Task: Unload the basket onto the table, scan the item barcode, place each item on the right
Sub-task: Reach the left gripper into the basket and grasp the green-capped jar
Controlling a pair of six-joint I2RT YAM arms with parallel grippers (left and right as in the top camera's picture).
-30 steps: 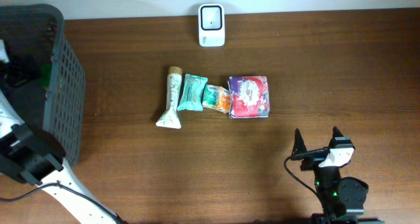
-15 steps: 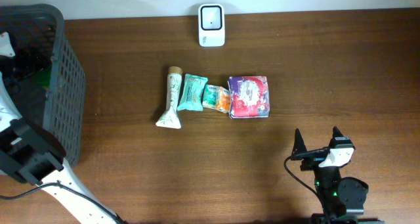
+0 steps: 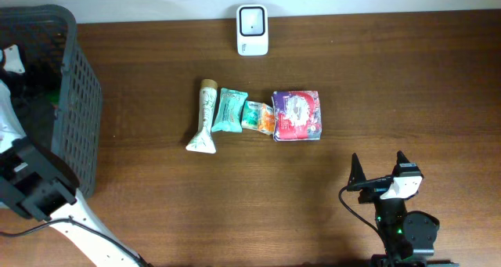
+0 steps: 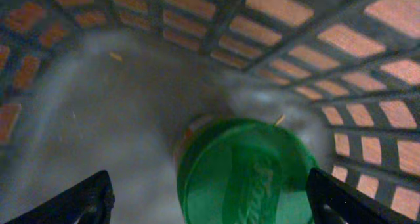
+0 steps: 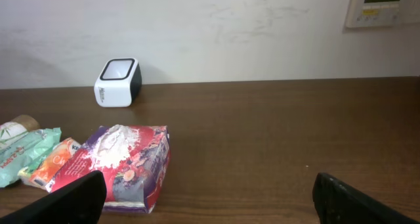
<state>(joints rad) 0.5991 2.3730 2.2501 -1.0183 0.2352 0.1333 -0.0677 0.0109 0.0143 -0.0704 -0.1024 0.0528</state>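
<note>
Green-lidded tub (image 4: 243, 175) lies ungripped in basket (image 3: 78, 102), left gripper (image 4: 209, 201) spread wide over it, right gripper (image 3: 378, 164) open, parked; pickup and pass at scanner (image 3: 252, 30) apparently remain.

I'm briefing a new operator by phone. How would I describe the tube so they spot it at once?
On the brown table, in front of the white scanner, four items lie in a row. The tube is at the row's left end, beside the teal packet; it alone is long, cream and capped.
</note>
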